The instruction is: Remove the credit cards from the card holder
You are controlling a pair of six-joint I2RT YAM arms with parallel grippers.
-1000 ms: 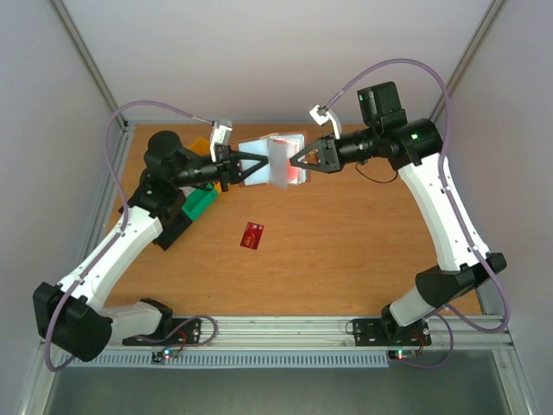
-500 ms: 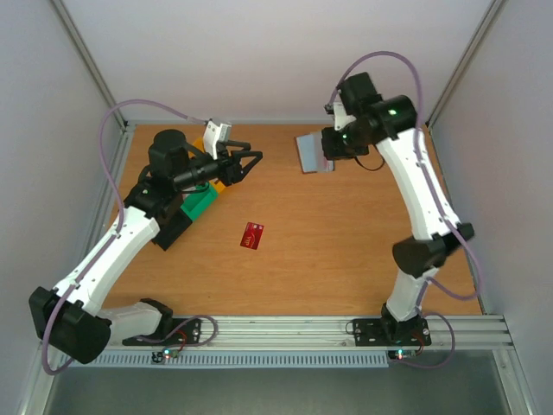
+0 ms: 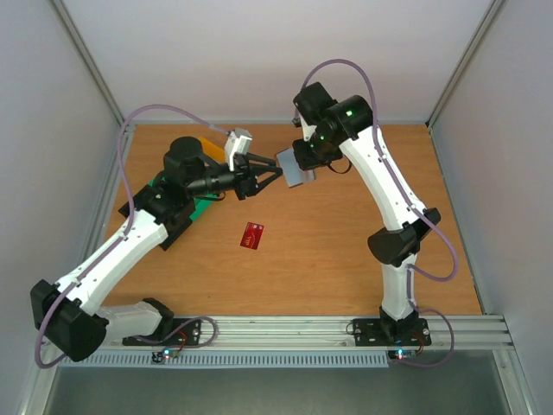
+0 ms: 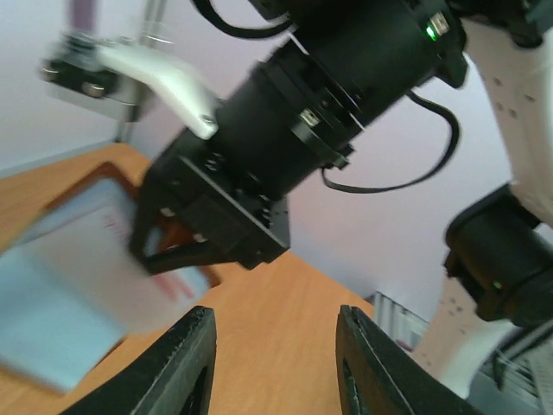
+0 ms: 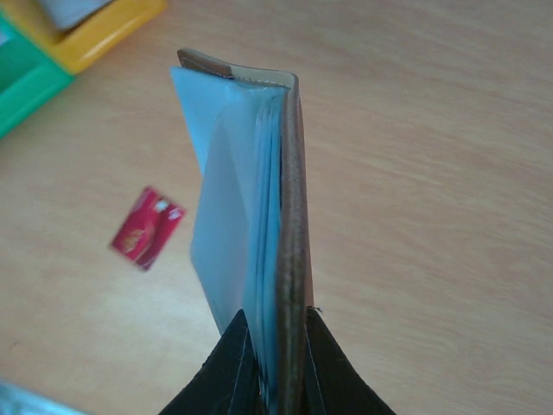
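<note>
My right gripper (image 3: 296, 162) is shut on the card holder (image 3: 292, 170) and holds it above the table. In the right wrist view the holder (image 5: 278, 190) stands on edge between the fingers (image 5: 226, 363), brown outside to the right, pale blue sleeves fanned to the left. My left gripper (image 3: 266, 180) is open and empty just left of the holder. In the left wrist view its jaws (image 4: 275, 363) gape below the right gripper's black body, with the blurred pale holder (image 4: 69, 294) at the left. One red credit card (image 3: 252, 234) lies flat on the table, and it also shows in the right wrist view (image 5: 147, 226).
A yellow bin (image 5: 104, 30) and a green bin (image 5: 22, 86) stand at the back left; in the top view the green bin (image 3: 204, 205) is partly under the left arm. Pale walls close in the wooden table (image 3: 346, 251) on three sides.
The left gripper opened and stayed about where it was. The right arm carried the holder away to the right, then swung it left, close to the open left gripper.
</note>
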